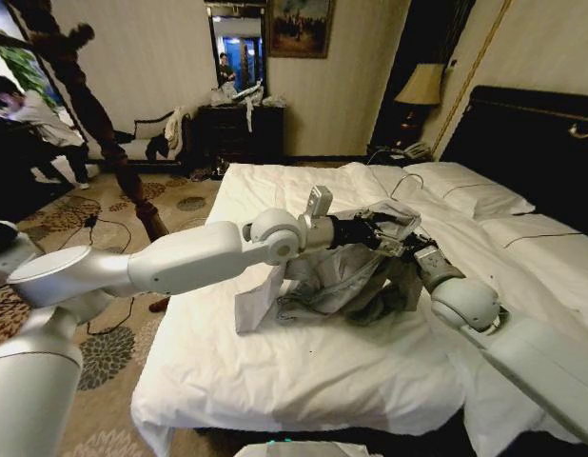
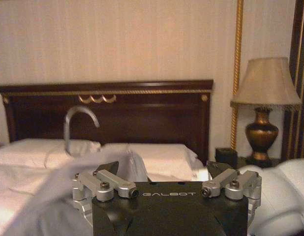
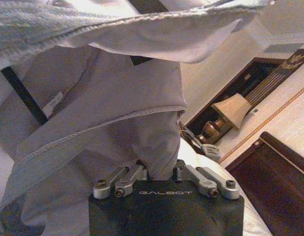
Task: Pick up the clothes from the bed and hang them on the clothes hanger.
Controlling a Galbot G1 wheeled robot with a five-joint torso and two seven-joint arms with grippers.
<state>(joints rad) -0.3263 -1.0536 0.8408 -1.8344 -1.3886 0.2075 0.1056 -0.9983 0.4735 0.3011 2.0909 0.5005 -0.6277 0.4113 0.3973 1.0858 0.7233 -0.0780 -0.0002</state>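
The clothes, a creased light-grey shirt, hang bunched just above the white bed near its middle. My right gripper reaches in from the right and is shut on a fold of the shirt; in the right wrist view its fingers vanish into the cloth. The clothes hanger's black bar runs inside the shirt, and its silver hook rises from the collar. My left gripper is at the shirt's top, open, with cloth beside one finger.
The black headboard and pillows lie at the right, a bedside lamp beyond them. A dark dresser with a mirror and a chair with draped garments stand at the far wall. A dark coat stand rises over the patterned carpet at left.
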